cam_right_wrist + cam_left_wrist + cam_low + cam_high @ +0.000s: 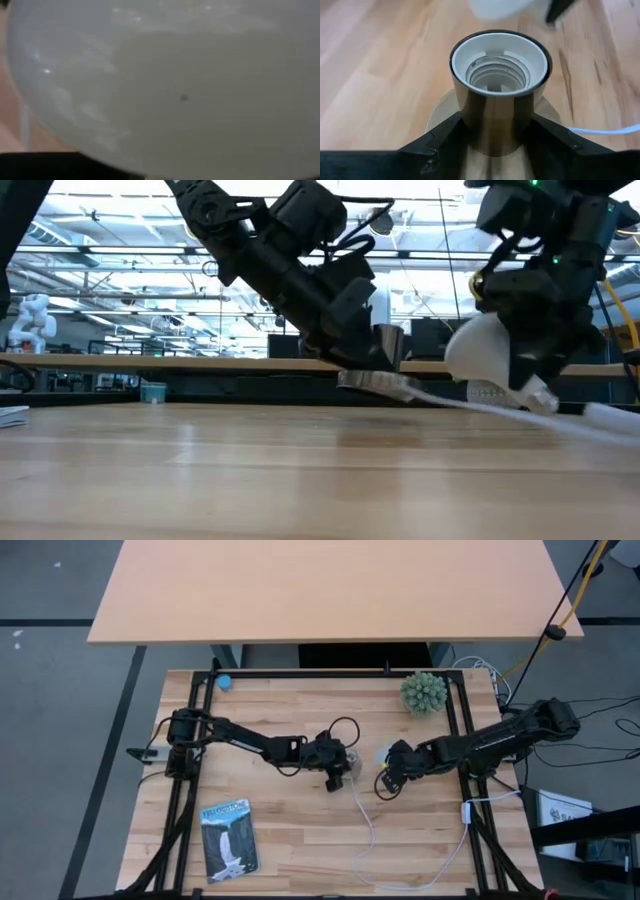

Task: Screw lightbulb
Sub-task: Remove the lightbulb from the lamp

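Left gripper [337,772] sits near the table's middle, its fingers [445,140] pinching the dark metal barrel of the socket [497,95] from both sides; the left wrist view looks straight into the socket's open white threaded mouth, with the round base disc showing below the barrel. Low view: socket [385,350] is held up off the table [300,830], gripped by the left arm that comes down from the upper left. Right gripper [386,780] is just beside it, on the side toward the right arm. It carries the bulb [490,352], white dome pointing toward the socket, neck end lower and tilted toward the table; jaws pressed onto the bulb. The right wrist view is filled almost wholly by the bulb's frosted surface [165,85]. Bulb and socket are near each other but apart; the bulb is not in the socket mouth. In the left wrist view a blurred white edge of the bulb [497,7] shows beyond the socket rim. White cord [368,830] runs from the socket across the table toward the near edge. Green spiky ball [424,692] rests at the far right of the table, booklet [229,837] at near left, small blue object [225,681] at far left corner.
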Controlling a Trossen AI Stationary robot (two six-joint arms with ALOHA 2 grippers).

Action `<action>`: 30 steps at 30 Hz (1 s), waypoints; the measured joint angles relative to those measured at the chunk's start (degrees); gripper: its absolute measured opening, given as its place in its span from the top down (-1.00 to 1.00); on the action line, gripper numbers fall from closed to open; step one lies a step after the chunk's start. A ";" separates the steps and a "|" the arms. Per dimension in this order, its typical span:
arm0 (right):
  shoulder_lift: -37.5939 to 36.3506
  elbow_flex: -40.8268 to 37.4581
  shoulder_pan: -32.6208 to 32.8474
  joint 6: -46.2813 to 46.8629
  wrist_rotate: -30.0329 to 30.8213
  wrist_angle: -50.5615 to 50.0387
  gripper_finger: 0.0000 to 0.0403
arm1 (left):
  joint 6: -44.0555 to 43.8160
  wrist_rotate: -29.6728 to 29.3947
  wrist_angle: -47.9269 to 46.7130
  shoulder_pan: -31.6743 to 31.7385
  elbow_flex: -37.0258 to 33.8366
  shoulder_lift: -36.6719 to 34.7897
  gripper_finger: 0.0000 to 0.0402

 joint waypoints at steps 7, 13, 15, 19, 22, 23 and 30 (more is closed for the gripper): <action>0.40 0.01 0.11 -0.24 -0.59 0.24 0.25 | 0.24 -0.09 -3.36 0.01 0.00 0.04 -0.07; 0.39 0.01 0.10 -0.42 -1.45 0.25 0.19 | 0.69 -0.13 -3.81 0.60 0.00 0.04 -0.07; 0.38 0.02 0.09 -0.65 -1.43 0.27 0.14 | 2.56 0.15 -4.04 0.60 0.00 0.04 -0.09; 0.36 0.02 0.07 -0.88 -1.43 0.25 0.04 | 4.79 2.72 -4.20 0.60 0.00 0.04 -0.23; 0.36 0.02 0.07 -1.34 -1.43 0.25 -0.04 | 4.83 2.88 -4.22 0.55 0.00 0.04 -0.36; 0.16 0.02 0.07 -1.95 -1.46 0.18 -0.06 | 4.83 2.89 -4.22 0.58 0.00 0.04 -0.40; -6.37 0.02 0.22 -3.88 -1.66 -2.34 -0.12 | 7.82 2.81 -9.65 0.88 -0.04 -3.93 -0.46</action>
